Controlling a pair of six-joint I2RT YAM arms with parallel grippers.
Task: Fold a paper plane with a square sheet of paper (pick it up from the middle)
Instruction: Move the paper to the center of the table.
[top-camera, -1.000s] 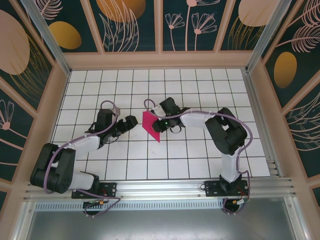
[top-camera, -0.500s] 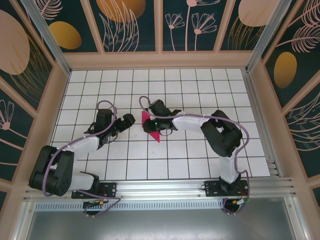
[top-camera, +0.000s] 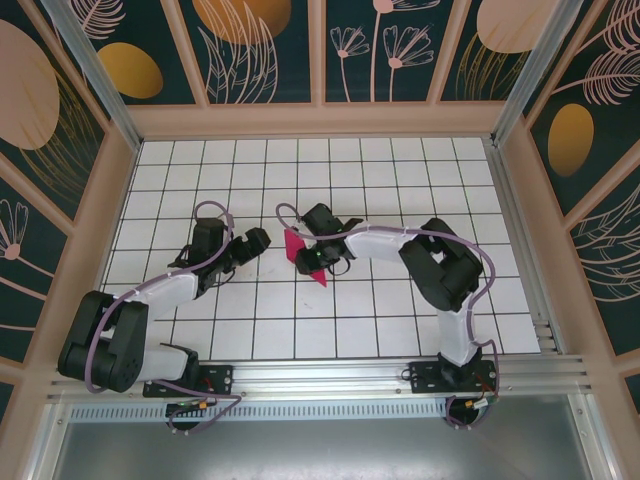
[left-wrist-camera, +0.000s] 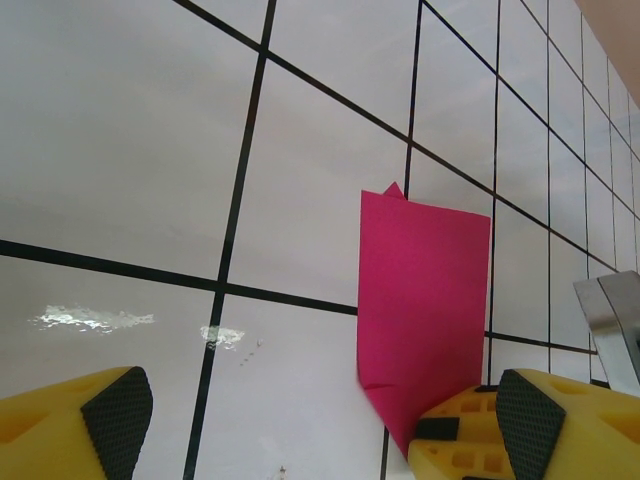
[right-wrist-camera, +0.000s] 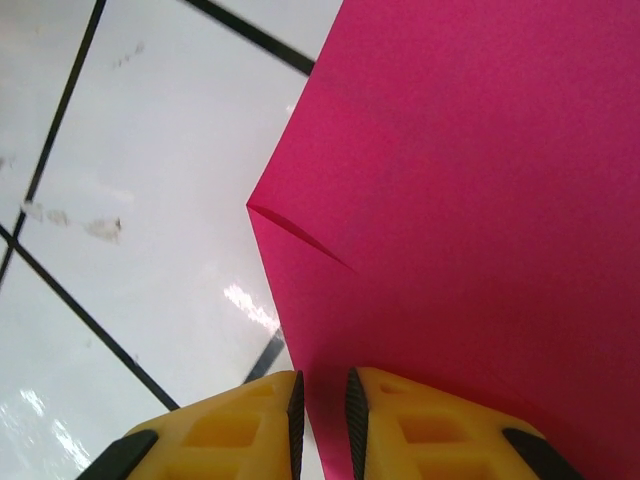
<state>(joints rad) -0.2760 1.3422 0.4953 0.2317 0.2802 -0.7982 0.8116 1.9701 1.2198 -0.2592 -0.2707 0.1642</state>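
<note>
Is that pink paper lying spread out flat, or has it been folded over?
Folded. The pink paper shows as a narrow rectangle, not a square, with another layer's corner peeking above its top edge.

- White tiled table (top-camera: 400, 300) with black grid lines, running under and all round the left gripper (top-camera: 262, 240) and the right gripper (top-camera: 308, 260).
- Pale wooden frame (top-camera: 315, 120), well beyond their fingertips.
- Teal wall panels (top-camera: 420, 50) with gold plant drawings, past that.
- Aluminium rail (top-camera: 320, 375), far behind them.

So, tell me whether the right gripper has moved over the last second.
Yes. The right gripper has shifted only a little and turned slightly, staying at the square sheet of paper.
</note>
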